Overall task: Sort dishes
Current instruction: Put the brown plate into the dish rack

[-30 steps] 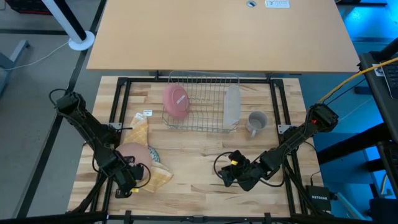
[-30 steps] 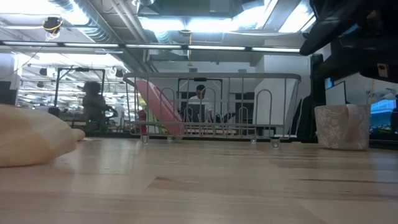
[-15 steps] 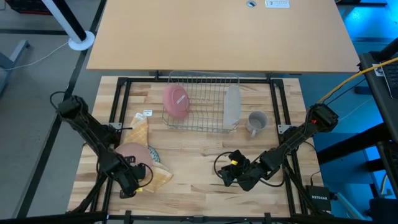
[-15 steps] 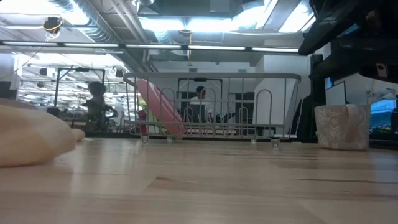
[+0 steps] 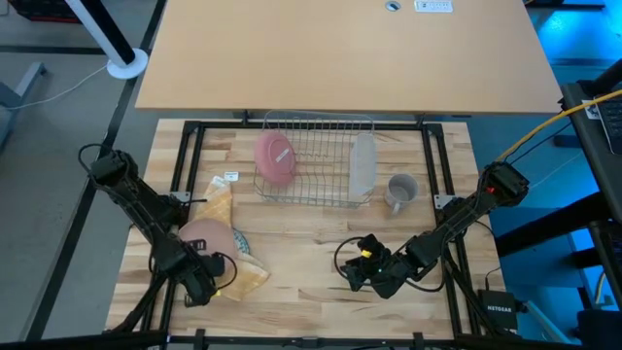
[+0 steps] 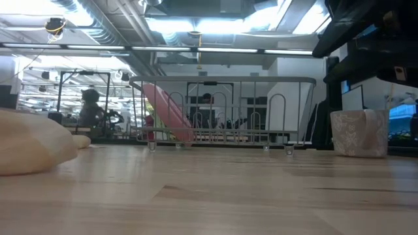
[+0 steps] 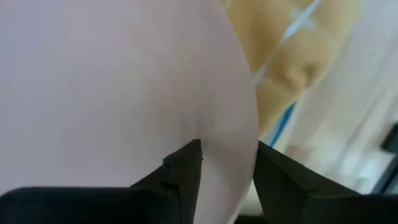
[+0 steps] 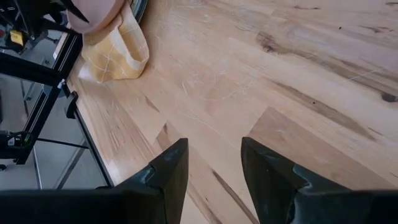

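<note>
Left wrist view: pink plate (image 7: 124,81) rim between part-open left fingers (image 7: 186,165).

Left wrist view: the edge of a pink plate (image 7: 112,81) is between the two dark, part-open fingers (image 7: 183,171) of the left pincer (image 7: 227,168). Yellow-tan cloth (image 7: 292,56) is being shown just beyond the plate's rim.

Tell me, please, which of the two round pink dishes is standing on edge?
The round pink dish in the silver wire rack; the other pink dish lies on the yellow-tan cloth at the left gripper.
</note>
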